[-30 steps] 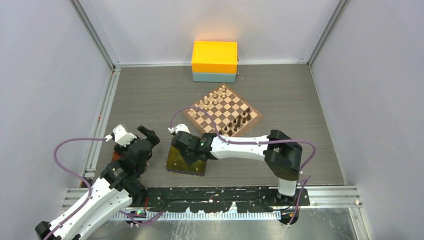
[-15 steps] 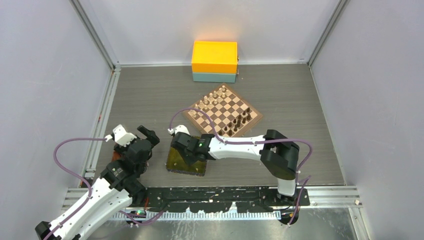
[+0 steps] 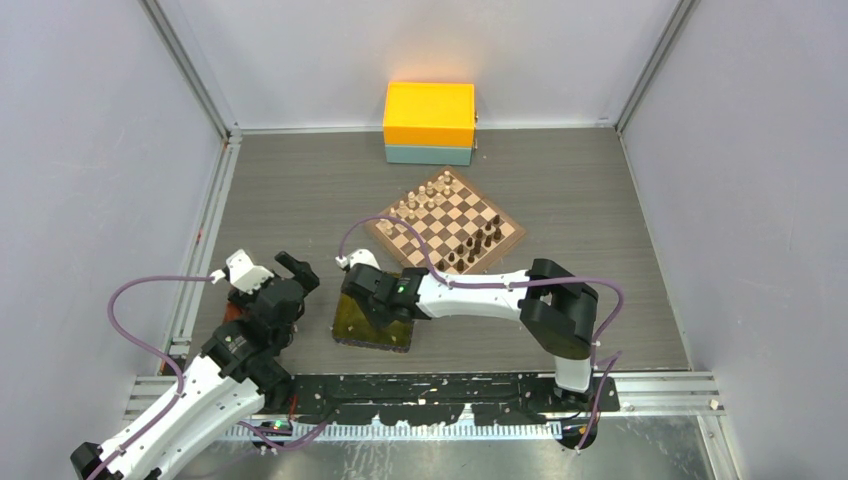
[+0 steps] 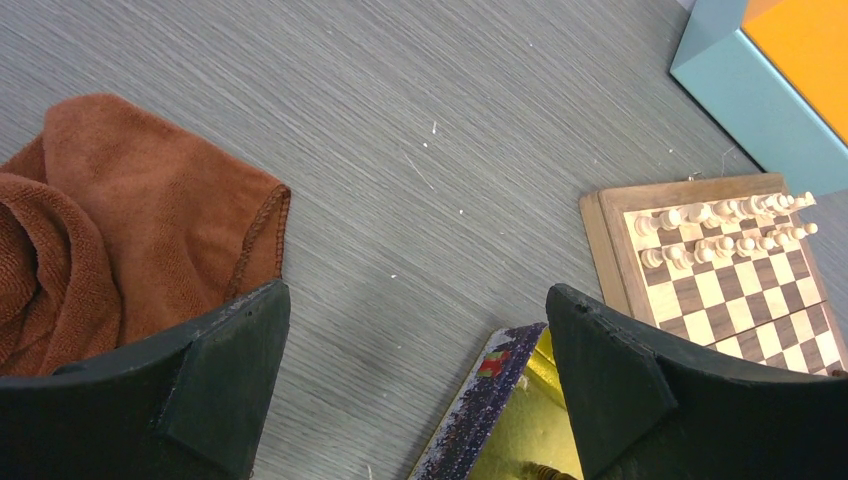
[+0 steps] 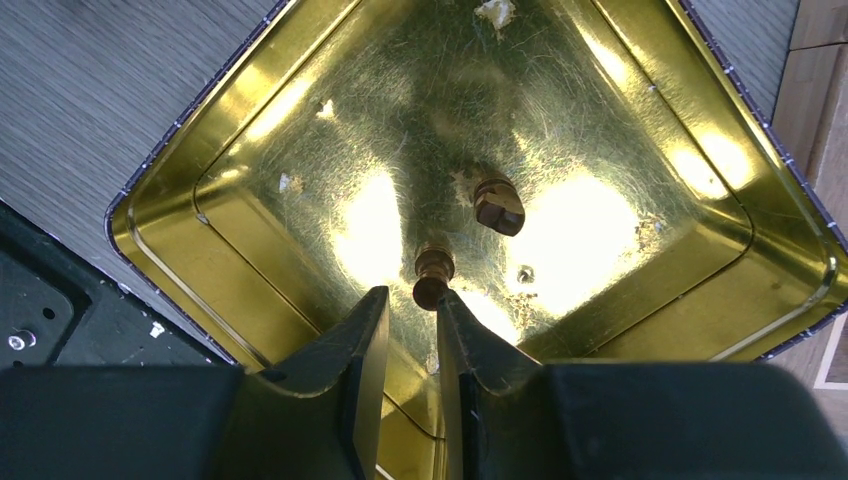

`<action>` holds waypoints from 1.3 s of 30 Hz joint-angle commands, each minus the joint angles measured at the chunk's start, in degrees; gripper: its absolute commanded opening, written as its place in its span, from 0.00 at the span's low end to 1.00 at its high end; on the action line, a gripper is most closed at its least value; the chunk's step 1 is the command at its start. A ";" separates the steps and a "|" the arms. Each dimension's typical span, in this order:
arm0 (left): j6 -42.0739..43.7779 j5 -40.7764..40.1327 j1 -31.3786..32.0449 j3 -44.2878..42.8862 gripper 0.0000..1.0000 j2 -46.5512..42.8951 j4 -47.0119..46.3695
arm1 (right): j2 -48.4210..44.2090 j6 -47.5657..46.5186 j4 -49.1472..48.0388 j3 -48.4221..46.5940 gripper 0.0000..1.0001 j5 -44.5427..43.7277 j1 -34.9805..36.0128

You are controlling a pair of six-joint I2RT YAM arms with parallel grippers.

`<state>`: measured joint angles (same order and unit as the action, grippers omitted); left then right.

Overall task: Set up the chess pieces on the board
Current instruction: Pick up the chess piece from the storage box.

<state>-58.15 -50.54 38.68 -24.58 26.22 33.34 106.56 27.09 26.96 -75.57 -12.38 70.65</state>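
Two dark-brown chess pieces lie in the gold tray [image 5: 160, 215]: one [image 5: 432, 272] just ahead of my right gripper [image 5: 410, 300], its end touching the right fingertip [image 5: 448, 305], the other [image 5: 497, 205] a little farther in. The right jaws stand narrowly apart, open, with a gap between the left finger and that piece. More dark pieces [image 3: 478, 245] stand along the near right side of the board [image 3: 445, 232]. My left gripper [image 4: 415, 330] hangs wide open over bare table left of the tray [image 3: 350, 325], holding nothing.
Pale pieces [image 4: 720, 230] line the board's far left side. A brown cloth [image 4: 120, 230] lies left of the left gripper. An orange and teal box [image 3: 429, 123] stands at the back wall. The tray's corner nearly touches the board [image 4: 700, 290].
The right arm's elbow shifted slightly left a second ago; since then it has held still over the tray. The left arm has not moved.
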 commanded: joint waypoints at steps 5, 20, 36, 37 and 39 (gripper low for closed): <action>-0.48 -2.46 0.22 -0.21 1.00 0.14 -1.41 | -0.95 -0.37 -1.91 -0.85 0.31 -1.59 -0.50; -0.12 -2.80 0.24 -0.46 1.00 0.33 -1.67 | 0.24 -0.55 -2.60 -0.54 0.31 -0.33 -1.23; -0.16 -2.89 0.23 -0.12 1.00 0.33 -1.54 | 1.41 0.06 -3.36 -0.26 0.29 0.73 -1.52; -0.20 -2.89 0.18 -0.12 1.00 0.29 -1.54 | 1.44 0.11 -3.33 -0.27 0.27 0.77 -1.54; -0.29 -2.89 0.17 -0.04 1.00 0.33 -1.65 | 1.41 0.11 -3.04 -0.32 0.23 0.63 -1.61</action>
<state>-58.11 -50.98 38.68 -24.58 26.28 33.28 108.38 27.11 25.58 -75.53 -11.66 69.34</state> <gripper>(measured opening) 0.996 0.264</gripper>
